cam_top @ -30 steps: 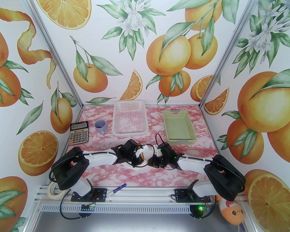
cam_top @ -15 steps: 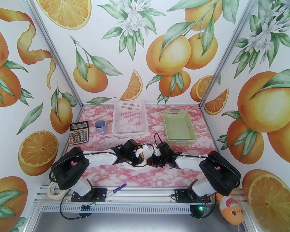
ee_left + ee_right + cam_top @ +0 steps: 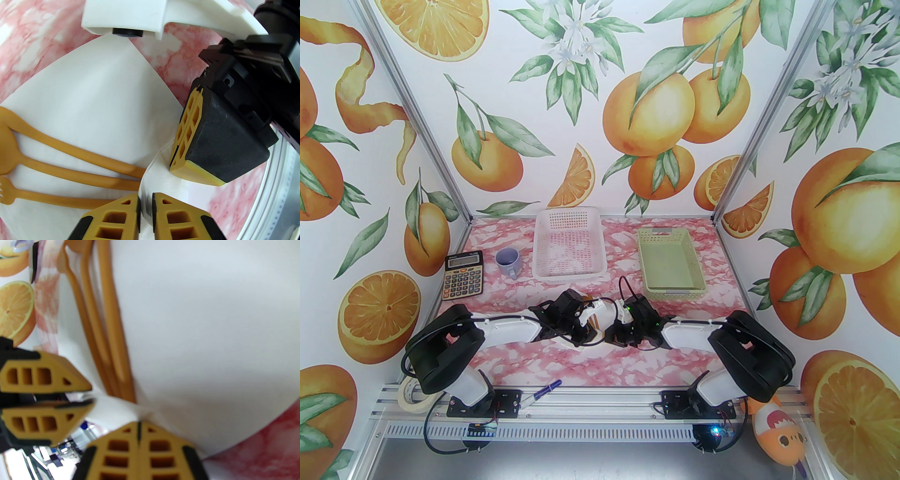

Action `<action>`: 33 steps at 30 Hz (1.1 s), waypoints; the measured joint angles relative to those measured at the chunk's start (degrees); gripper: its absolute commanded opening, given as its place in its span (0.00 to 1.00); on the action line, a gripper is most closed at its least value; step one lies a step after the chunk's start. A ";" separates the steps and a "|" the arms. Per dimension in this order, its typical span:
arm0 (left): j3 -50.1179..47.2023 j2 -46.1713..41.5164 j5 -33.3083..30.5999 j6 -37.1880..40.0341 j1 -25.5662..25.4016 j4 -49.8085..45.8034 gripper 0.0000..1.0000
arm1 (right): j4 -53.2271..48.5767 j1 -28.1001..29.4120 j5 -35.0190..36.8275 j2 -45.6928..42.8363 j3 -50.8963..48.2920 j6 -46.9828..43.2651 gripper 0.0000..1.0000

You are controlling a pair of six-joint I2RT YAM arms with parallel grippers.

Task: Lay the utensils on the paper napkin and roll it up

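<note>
While pinching a creased fold of the thin white paper napkin in the right gripper, ribbed yellow tips pressed flat together, shows a narrow gap at the left gripper, curled napkin edge between its black pads. Has slim matte orange-brown utensils side by side on the smooth sheet, handle ends tucked under the fold. Spreads over glossy pink-marbled table.
</note>
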 measured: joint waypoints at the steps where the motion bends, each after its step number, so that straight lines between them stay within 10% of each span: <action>1: -0.15 -1.99 -0.02 -0.48 0.04 -0.96 0.26 | 0.00 0.02 0.02 0.00 0.00 -0.02 0.00; 12: -7.17 -16.57 3.41 -13.88 -0.04 -2.58 0.09 | 0.02 0.39 0.28 0.11 0.00 -0.26 0.00; 33: -7.28 -5.05 1.81 -27.17 -5.27 4.24 0.00 | 0.13 0.70 0.66 0.11 -0.04 -0.37 0.00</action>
